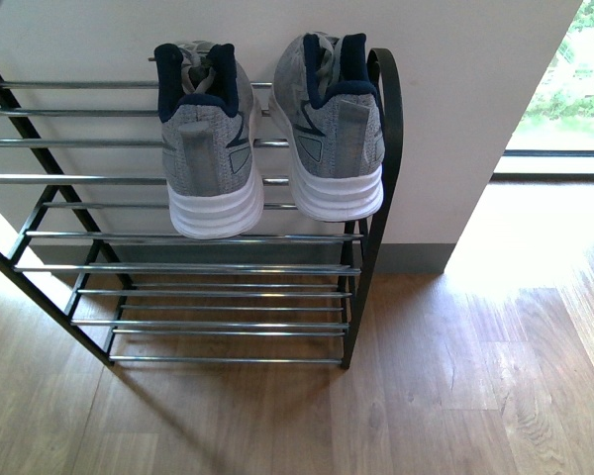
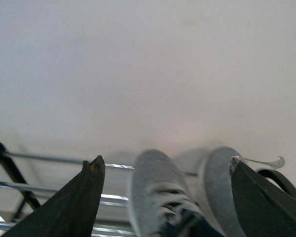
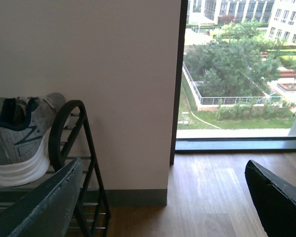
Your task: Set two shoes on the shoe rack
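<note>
Two grey knit shoes with white soles rest side by side, heels toward me, on the upper chrome bars of the shoe rack (image 1: 193,267): the left shoe (image 1: 209,139) and the right shoe (image 1: 335,124). Only a bit of my left arm shows in the front view. In the left wrist view my left gripper (image 2: 165,168) is open, its dark fingers (image 2: 84,197) spread above both shoes (image 2: 155,192), touching neither. My right gripper (image 3: 163,170) is open and empty, off to the right of the rack's black side frame (image 3: 89,163), with the right shoe (image 3: 19,140) seen beyond it.
A white wall (image 1: 455,89) stands behind the rack. Wooden floor (image 1: 455,386) spreads in front and to the right. A floor-level window (image 3: 237,74) lies to the right of the wall corner. Lower rack shelves (image 1: 218,322) hold nothing.
</note>
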`<state>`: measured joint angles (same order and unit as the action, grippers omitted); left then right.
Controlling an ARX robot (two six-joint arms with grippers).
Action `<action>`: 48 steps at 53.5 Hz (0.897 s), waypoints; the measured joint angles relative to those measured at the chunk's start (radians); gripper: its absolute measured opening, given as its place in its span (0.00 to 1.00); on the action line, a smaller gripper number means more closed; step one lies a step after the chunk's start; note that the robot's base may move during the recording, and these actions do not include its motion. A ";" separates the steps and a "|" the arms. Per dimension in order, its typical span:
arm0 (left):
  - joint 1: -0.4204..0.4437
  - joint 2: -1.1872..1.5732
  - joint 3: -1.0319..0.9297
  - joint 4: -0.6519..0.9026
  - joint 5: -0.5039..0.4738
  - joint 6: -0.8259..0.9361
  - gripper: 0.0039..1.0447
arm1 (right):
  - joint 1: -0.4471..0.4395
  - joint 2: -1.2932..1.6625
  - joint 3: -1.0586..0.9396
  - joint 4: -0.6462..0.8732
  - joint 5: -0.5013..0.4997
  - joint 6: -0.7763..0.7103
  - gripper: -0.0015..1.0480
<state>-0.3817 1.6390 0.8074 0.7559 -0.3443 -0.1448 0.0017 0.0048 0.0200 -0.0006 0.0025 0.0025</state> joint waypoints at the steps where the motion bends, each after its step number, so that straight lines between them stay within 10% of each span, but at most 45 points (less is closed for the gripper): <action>1: 0.004 -0.008 -0.017 0.024 0.000 0.006 0.66 | 0.000 0.000 0.000 0.000 0.000 0.000 0.91; 21: 0.163 -0.311 -0.449 0.200 0.137 0.127 0.01 | 0.000 0.000 0.000 0.000 0.000 0.000 0.91; 48: 0.284 -0.652 -0.689 0.100 0.248 0.134 0.01 | 0.000 0.000 0.000 0.000 0.000 0.000 0.91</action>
<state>-0.0978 0.9871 0.1188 0.8558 -0.0963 -0.0109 0.0017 0.0048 0.0200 -0.0006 0.0021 0.0025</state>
